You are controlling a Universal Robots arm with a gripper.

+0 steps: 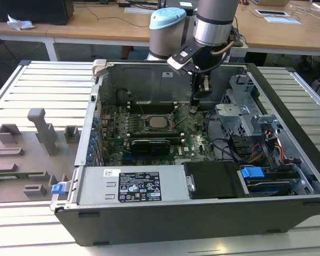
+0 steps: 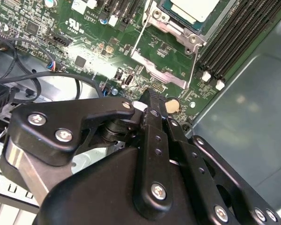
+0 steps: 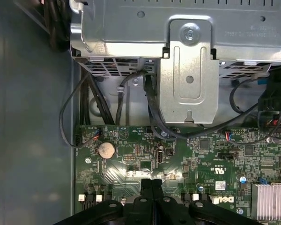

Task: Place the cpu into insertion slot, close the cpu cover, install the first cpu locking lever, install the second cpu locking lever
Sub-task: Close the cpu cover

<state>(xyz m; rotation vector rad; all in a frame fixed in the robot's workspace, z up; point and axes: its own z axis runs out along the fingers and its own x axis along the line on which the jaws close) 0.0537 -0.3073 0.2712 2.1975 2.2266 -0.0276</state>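
The cpu (image 1: 159, 122) lies flat in the slot (image 1: 173, 124) at mid-board (image 3: 201, 154), inside the open case (image 1: 114, 80). In the second wrist view the cover (image 2: 178, 27) appears to stand open, swung up off it, leaving its green edges bare. Two thin lever wires (image 2: 139, 30) stick up and out from the slot's sides. Neither is hooked.

The gripper (image 2: 150, 97) hangs tip-down just beside the slot, on the side toward the exterior view's right, close to the coin cell (image 2: 171, 106). Its two fingers are pressed together with nothing between them.

My reading is that placing is done and covering is still to be done, before the lever steps. Latching a lever would call for the closed tips to bear on the wire's free end, press it down and steer it under its hook without scraping the board.

Counted: one cpu, one slot, one cover, two levers, one gripper, one coin cell, one black card (image 1: 148, 144).
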